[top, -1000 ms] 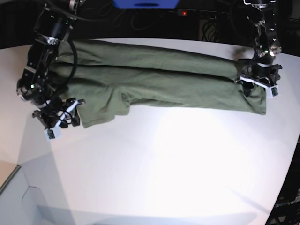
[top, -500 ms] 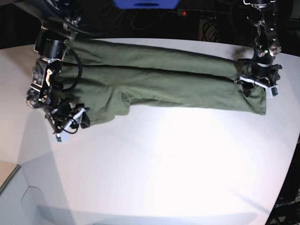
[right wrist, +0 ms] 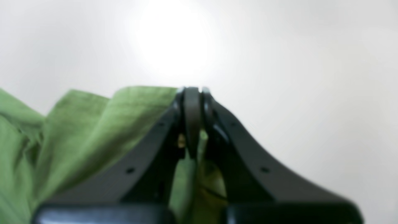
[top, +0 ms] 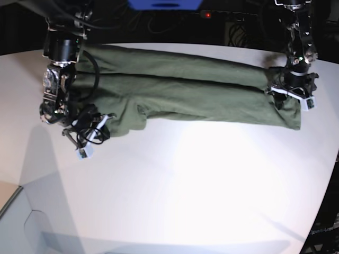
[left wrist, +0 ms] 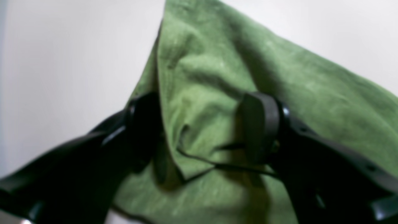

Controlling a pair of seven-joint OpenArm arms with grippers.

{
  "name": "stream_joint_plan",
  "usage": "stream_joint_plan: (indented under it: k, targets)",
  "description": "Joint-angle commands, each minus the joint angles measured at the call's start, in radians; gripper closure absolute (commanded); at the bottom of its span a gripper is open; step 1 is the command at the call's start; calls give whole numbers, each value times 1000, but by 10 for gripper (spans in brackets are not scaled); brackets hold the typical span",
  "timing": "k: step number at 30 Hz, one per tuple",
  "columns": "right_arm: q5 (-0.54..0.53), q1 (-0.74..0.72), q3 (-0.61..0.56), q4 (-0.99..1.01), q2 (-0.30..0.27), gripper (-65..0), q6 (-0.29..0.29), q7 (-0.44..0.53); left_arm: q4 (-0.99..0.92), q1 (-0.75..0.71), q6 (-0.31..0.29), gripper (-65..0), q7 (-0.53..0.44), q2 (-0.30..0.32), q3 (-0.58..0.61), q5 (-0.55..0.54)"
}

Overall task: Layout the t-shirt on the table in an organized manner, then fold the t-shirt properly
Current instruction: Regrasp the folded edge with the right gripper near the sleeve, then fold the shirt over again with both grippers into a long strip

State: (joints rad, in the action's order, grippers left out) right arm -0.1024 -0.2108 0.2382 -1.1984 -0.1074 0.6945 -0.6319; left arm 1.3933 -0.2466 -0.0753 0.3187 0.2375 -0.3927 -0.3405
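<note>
The olive-green t-shirt [top: 180, 95] lies as a long folded band across the far half of the white table [top: 201, 185]. My right gripper [top: 99, 131] is at the shirt's near left corner. In the right wrist view that gripper [right wrist: 192, 93] is shut, pinching an edge of the t-shirt [right wrist: 93, 124] above the table [right wrist: 279, 62]. My left gripper [top: 291, 96] sits on the shirt's right end. In the left wrist view it [left wrist: 200, 124] stands open, its fingers [left wrist: 258, 124] astride a bunched fold of the t-shirt [left wrist: 211, 77].
A blue object [top: 164, 4] and a small red light [top: 208, 15] sit among dark cables behind the table. The table's curved edge [top: 324, 196] runs down the right. At the near left the tabletop ends in an angled edge [top: 13, 198].
My right gripper has moved right to the shirt's near left corner and shut on the cloth. The left arm and the rest of the shirt have not moved.
</note>
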Motion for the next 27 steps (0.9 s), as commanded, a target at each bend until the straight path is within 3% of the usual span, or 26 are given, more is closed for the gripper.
stream_joint_plan:
  k: [1,8,14,19,27]
  targets:
    - [-21,1,5,-70,-21,0,4,22,16,5,-1,-414,-14,13,-5,1]
    - [-21,178,5,-482,-16,0,4,-33,16,6,-1,-414,-14,13,-5,1]
    - [-20,380,6,-736,27,0,4,-88,16,13,-1,-415,-14,12,-5,-1]
    - [-18,497,79,-786,73,0,4,-88,16,14,-1,-415,-14,12,-4,-1]
    - [-18,518,198,-768,71,0,4,-92,16,14,-1,-415,-16,12,-5,-1]
